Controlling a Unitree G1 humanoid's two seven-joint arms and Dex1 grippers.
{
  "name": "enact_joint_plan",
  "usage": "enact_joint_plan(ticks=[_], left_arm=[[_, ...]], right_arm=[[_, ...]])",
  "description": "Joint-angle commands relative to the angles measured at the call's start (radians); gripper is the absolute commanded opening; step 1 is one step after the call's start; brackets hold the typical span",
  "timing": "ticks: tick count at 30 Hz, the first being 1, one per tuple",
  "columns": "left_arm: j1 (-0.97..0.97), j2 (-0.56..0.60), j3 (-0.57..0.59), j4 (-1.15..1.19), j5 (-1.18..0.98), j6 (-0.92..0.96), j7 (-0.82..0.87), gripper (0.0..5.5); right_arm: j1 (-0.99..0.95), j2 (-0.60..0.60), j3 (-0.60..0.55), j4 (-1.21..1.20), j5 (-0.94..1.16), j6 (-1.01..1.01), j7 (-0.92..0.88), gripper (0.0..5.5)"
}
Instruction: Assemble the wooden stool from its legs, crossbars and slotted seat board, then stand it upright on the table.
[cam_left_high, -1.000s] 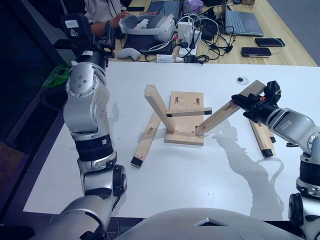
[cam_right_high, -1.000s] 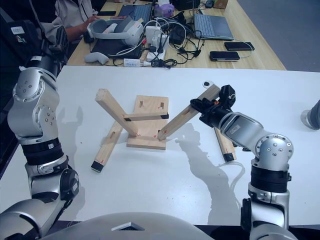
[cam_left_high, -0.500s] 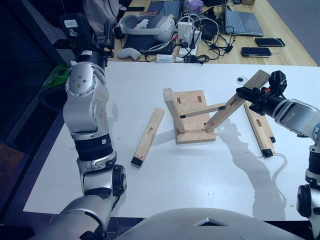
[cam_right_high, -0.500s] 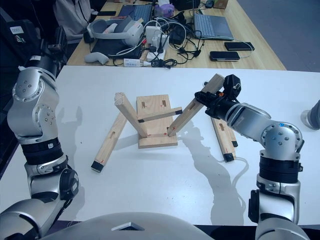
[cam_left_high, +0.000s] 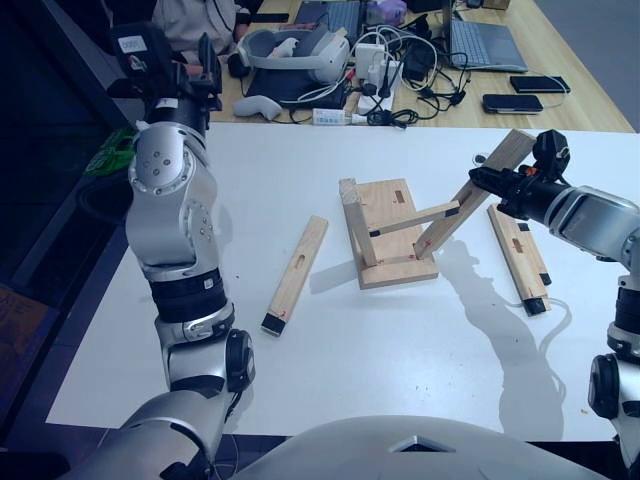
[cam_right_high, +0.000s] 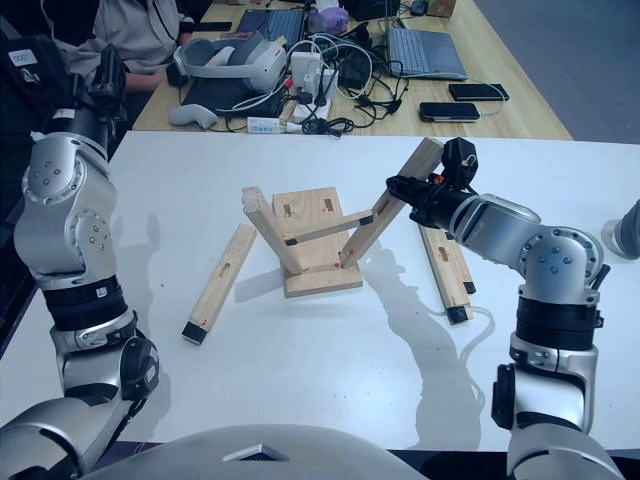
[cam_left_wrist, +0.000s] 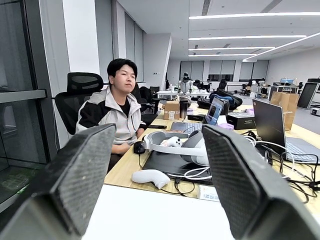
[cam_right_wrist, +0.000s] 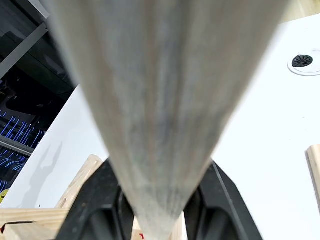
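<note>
Wood in hand: the right gripper is clamped on the upper part of the held leg; the right wrist view shows a black finger on each side of the timber.
Tilt: the held leg leans with its top toward the robot's right and its lower end down on the near right corner of the seat board.
Joint: the crossbar runs from the held leg's middle to the second leg, which stands leaning at the board's left side.
Base: the seat board lies flat on the white table, two slots showing at its far end; whether the leg ends sit in slots cannot be told.
Loose pieces: the left loose leg, slotted, lies flat apart from the board; the right loose leg lies flat below the right arm.
Other hand: the left gripper is raised high over the table's far left corner, fingers spread wide with nothing between them.
Behind: a wooden desk carries a headset, laptops and cables.
</note>
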Motion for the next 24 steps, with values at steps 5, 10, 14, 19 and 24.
enact_joint_plan(ticks=[5,10,14,19,24], left_arm=[[-0.02,0.01,-0.032,0.004,0.013,-0.002,-0.013,3.16],[-0.017,0.013,-0.038,-0.003,0.017,0.003,-0.017,3.16],[-0.023,0.013,-0.051,0.007,0.021,-0.002,-0.027,3.16],[-0.01,0.046,-0.103,0.006,0.061,-0.008,-0.055,3.16],[0.028,0.192,-0.277,0.033,0.273,-0.109,-0.116,3.16]], right_arm=[[0.009,0.036,-0.014,-0.004,-0.066,0.045,-0.001,0.99],[0.004,0.052,-0.028,-0.008,-0.088,0.052,0.011,0.99],[0.009,0.051,-0.036,-0.029,-0.106,0.058,0.025,0.99],[-0.005,0.052,-0.03,-0.043,-0.149,0.056,0.073,0.99],[-0.005,0.071,-0.043,-0.059,-0.17,0.062,0.079,0.99]])
